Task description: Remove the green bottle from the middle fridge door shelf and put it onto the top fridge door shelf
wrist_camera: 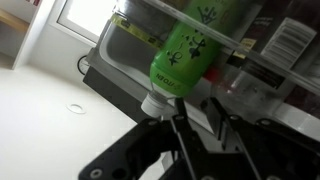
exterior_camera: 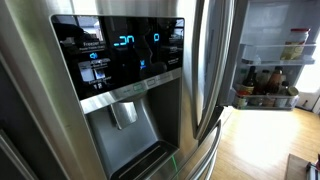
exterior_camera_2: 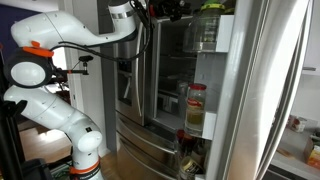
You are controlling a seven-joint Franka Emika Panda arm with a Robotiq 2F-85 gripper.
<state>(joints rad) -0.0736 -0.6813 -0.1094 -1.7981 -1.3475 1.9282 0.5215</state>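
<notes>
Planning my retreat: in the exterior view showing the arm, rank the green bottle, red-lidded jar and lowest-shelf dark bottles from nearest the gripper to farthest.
From the gripper:
1. green bottle, top of the door, right beside it.
2. red-lidded jar, on a shelf well below.
3. dark bottles, lowest, under the jar.

Stainless fridge is filling an exterior view, its dispenser panel glowing blue. Pale wooden floor is catching bright light beside it. In the wrist view, a window is letting daylight in over a white surface.
</notes>
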